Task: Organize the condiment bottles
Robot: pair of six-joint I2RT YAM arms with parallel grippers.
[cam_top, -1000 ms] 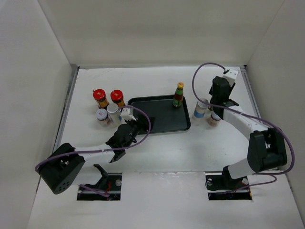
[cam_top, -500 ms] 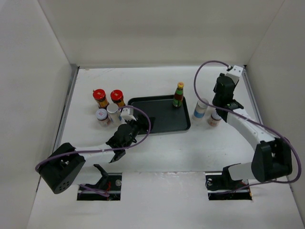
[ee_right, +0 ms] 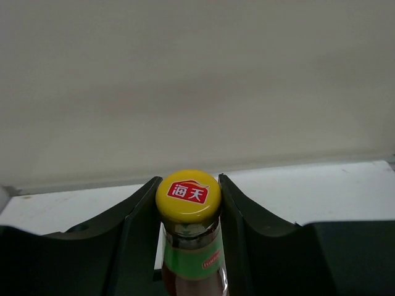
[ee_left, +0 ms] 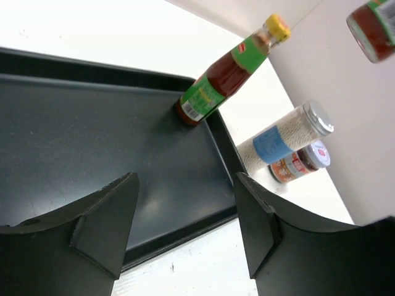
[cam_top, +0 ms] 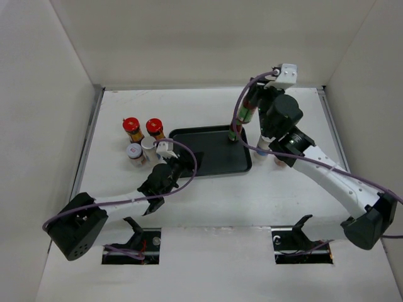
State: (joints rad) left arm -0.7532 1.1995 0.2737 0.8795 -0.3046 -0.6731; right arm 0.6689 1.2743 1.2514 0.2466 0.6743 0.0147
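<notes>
**Top and wrist views.** The right gripper (cam_top: 252,104) is closed on the neck of a slim yellow-capped bottle (ee_right: 188,196), which is held raised clear of the desk (cam_top: 208,207). In the right wrist view its cap is seen pressed between the two fingers (ee_right: 139,222). Below this gripper and slightly to its left, a second slim bottle (ee_left: 216,83) stands in the far right corner of the black tray (ee_left: 74,142). Beneath the right arm, just outside the tray's right edge, a grey-topped jar (ee_left: 287,139) and a short labelled jar (ee_left: 302,163) are placed side by side on the desk.

The left gripper (ee_left: 185,228) is opened wide and holds nothing. It is positioned at the tray's left edge, and the second slim bottle lies ahead of it and to its right. To the left of this gripper and beyond it, four containers are grouped on the desk:
- a red-lidded jar (cam_top: 131,124)
- a second red-lidded jar (cam_top: 154,125)
- a white-lidded jar (cam_top: 134,151)
- a taller pale-topped jar (cam_top: 149,146)
</notes>
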